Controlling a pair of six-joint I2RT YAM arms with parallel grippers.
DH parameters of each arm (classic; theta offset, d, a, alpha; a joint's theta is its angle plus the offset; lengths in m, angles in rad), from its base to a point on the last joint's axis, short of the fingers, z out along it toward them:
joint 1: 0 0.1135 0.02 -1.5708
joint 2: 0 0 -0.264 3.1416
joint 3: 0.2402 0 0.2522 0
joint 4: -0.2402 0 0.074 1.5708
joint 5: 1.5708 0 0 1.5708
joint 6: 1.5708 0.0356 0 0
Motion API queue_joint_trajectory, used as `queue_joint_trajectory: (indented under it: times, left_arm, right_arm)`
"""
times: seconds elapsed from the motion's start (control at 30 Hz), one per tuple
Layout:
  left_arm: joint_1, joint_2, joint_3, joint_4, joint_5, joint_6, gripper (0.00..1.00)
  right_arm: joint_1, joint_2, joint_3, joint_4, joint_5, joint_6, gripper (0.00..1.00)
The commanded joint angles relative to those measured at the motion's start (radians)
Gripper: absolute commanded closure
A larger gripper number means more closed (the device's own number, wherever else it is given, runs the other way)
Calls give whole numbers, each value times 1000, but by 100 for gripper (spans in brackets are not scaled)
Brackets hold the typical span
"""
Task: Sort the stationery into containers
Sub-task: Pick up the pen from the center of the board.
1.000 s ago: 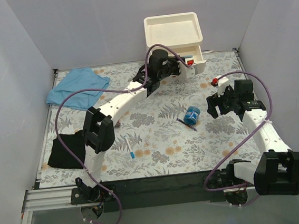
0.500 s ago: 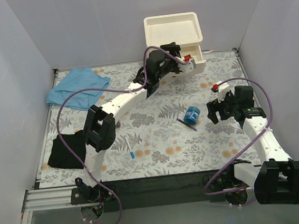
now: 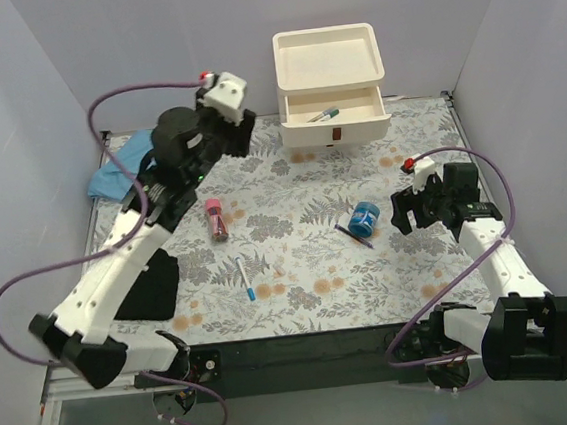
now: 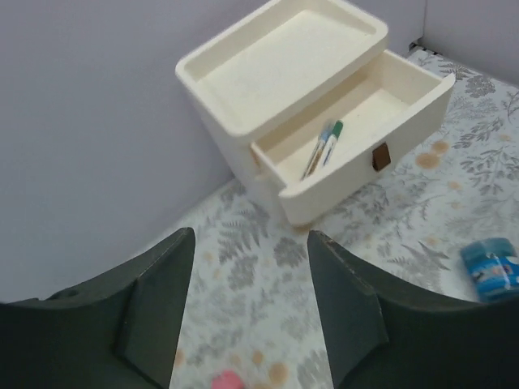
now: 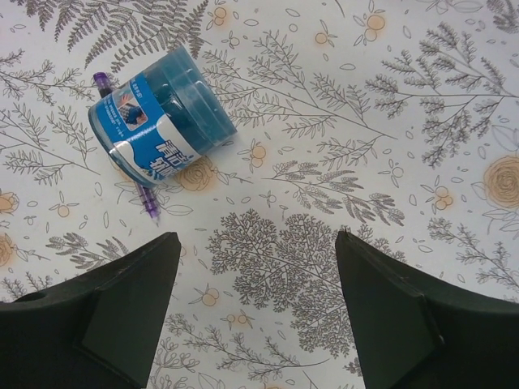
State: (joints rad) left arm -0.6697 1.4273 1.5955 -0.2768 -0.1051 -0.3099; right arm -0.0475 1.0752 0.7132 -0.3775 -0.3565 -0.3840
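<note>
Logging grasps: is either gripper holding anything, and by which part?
Nothing is held: the left gripper is open in the air, the right gripper open near the blue jar.

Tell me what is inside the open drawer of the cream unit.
Two thin white pens lie side by side in the open drawer, one green-capped, the other seemingly blue-capped. The drawer's back part sits under the tray top, so anything there is hidden.
</note>
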Motion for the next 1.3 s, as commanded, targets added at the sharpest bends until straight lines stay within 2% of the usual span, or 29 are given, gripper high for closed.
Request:
queue_joint_trajectory:
  times: [0.0, 0.17, 0.2, 0.33, 0.43, 0.57, 0.8, 0.97, 1.13, 1.27]
  left_arm:
    - [73, -165, -198, -334, 50, -446, 49]
    - [228, -200, -331, -469, 211, -758, 48]
    - [290, -196, -373, -484, 252, -791, 49]
    - [372, -171, -530, -528, 286, -894, 58]
    - [378, -144, -633, -522, 309, -916, 62]
    - [378, -81, -696, -516, 343, -906, 64]
    - [374, 129, -695, -568, 372, -880, 64]
    - [342, 134, -689, -519, 318, -891, 64]
    - [294, 153, -646, -506, 308, -899, 54]
    - [260, 163, -617, -506, 295, -902, 51]
  right_arm:
    - [-8, 43, 8, 48, -50, 59, 13]
    - [-8, 110, 92, 9, -52, 54, 13]
    - [-8, 120, 113, -6, -50, 47, 13]
    - [-8, 156, 170, -78, -44, 8, 13]
    - [-8, 190, 206, -103, -56, 14, 14]
    - [-8, 212, 210, -83, -81, 43, 14]
    - [-8, 212, 190, -44, -93, 70, 14]
    - [-8, 187, 158, -46, -82, 62, 13]
    - [-8, 157, 118, -44, -88, 62, 13]
    - [-8, 146, 89, -44, -94, 56, 13]
